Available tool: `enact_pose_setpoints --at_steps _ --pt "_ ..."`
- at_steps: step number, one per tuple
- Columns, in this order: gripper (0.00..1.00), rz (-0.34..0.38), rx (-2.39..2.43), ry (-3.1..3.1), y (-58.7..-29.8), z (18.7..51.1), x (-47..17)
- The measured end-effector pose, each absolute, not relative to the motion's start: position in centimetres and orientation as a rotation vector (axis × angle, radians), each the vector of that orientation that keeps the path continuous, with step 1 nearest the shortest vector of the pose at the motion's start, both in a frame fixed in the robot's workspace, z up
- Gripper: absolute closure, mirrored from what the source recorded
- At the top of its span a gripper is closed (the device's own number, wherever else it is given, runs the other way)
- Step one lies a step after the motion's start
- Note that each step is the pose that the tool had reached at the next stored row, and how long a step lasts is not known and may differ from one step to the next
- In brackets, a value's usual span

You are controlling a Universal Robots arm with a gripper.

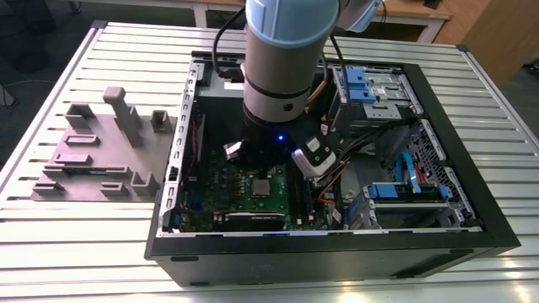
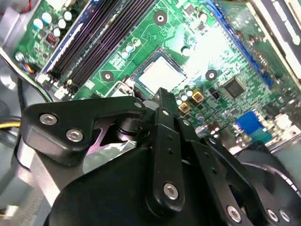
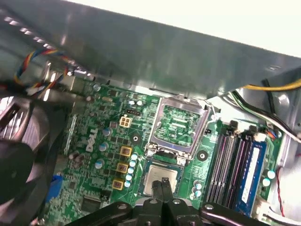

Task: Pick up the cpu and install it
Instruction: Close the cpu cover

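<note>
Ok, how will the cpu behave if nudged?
The cpu looks thin, flat and rigid, so probably light and unlikely to bend or roll. Its smooth metal top may be slippery under the hand. Lying flat on the motherboard, it seems unlikely to tip.

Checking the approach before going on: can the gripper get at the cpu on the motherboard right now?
Probably yes. The gripper hangs just over the cpu, fingers together, with nothing in between; the memory sticks and the case wall stand off to the side.
</note>
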State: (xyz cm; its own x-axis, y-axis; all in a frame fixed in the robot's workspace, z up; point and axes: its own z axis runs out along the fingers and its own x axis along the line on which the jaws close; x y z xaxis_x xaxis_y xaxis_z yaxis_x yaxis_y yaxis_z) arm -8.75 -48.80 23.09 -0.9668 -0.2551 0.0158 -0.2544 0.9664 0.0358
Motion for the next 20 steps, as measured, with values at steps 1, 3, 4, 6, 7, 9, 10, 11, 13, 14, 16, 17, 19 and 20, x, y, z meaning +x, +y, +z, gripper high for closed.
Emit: enact_pose_setpoints --at_steps 1,3,4,6,7,9,10,11,13,14,16,17,19,20 --pt "0.90 -0.052 0.429 -3.091 -48.80 23.06 -8.75" --pt "0.90 -0.051 0.484 -3.082 -48.80 23.03 -8.75" --pt "0.90 -0.051 0.512 -3.077 -48.80 23.02 -8.75" --pt "0.90 -0.050 0.566 -3.067 -48.80 23.00 -8.75" --pt "0.90 -0.050 0.592 -3.062 -48.81 22.99 -8.75" --pt "0.90 -0.050 0.633 -3.053 -48.80 22.98 -8.76" --pt "0.90 -0.049 0.654 -3.049 -48.80 22.98 -8.76" --pt "0.90 -0.049 0.675 -3.044 -48.80 22.97 -8.77" --pt "0.90 -0.049 0.722 -3.033 -48.80 22.95 -8.78" --pt "0.90 -0.048 0.748 -3.026 -48.80 22.93 -8.78" --pt "0.90 -0.048 0.802 -3.012 -48.80 22.89 -8.78" --pt "0.90 -0.047 0.829 -3.004 -48.80 22.88 -8.78" --pt "0.90 -0.047 0.883 -2.988 -48.80 22.84 -8.78" --pt "0.90 -0.046 0.912 -2.979 -48.80 22.82 -8.78"
